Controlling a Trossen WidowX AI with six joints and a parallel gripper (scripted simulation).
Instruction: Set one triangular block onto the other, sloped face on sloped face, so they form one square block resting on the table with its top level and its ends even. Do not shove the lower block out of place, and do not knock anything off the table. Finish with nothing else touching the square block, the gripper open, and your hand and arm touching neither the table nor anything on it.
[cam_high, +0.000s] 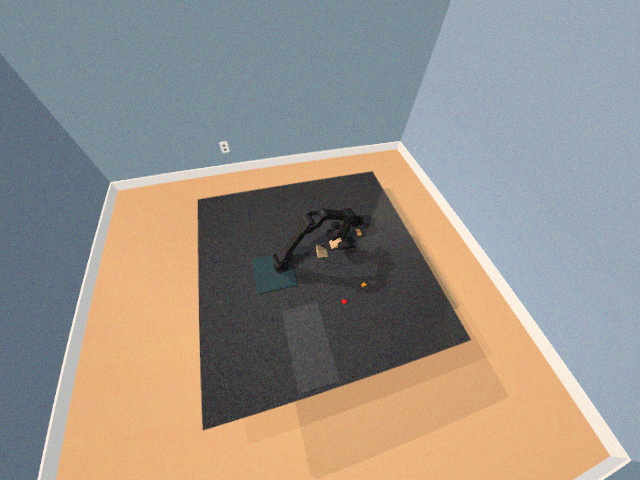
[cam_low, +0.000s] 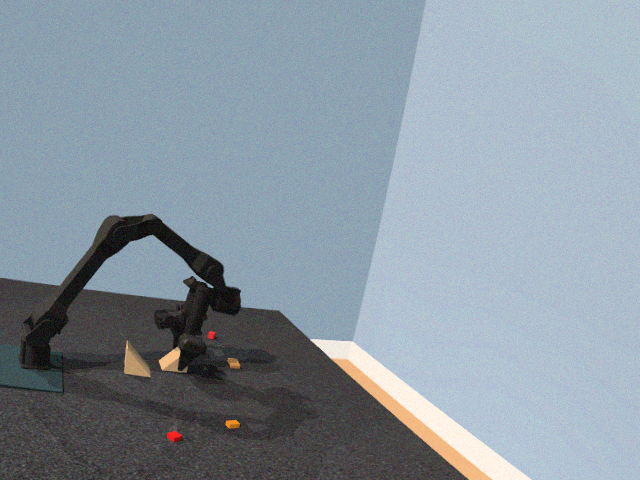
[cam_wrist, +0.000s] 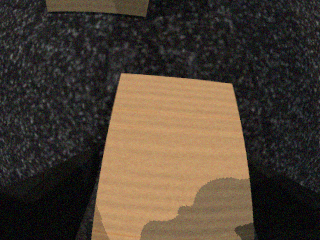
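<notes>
One wooden triangular block (cam_high: 334, 243) (cam_low: 169, 360) (cam_wrist: 170, 140) is on the dark table, its broad face filling the middle of the wrist view. The other wooden triangular block (cam_high: 321, 252) (cam_low: 135, 362) (cam_wrist: 90, 5) stands apart from it, nearer the arm's base, with its slope falling away from the base. My gripper (cam_high: 343, 243) (cam_wrist: 172, 163) is low at the first block's far end, fingers open on either side of it. A thin strip of table shows between the left finger and the block. The fingertips are partly hidden.
A tan-orange piece (cam_high: 358, 232) (cam_low: 234, 363) lies just beyond the gripper. An orange piece (cam_high: 363, 284) (cam_low: 232, 424) and a red piece (cam_high: 344, 301) (cam_low: 174, 436) lie off to the side. Another red piece (cam_low: 211, 335) is behind the hand. A teal plate (cam_high: 268, 285) lies under the base.
</notes>
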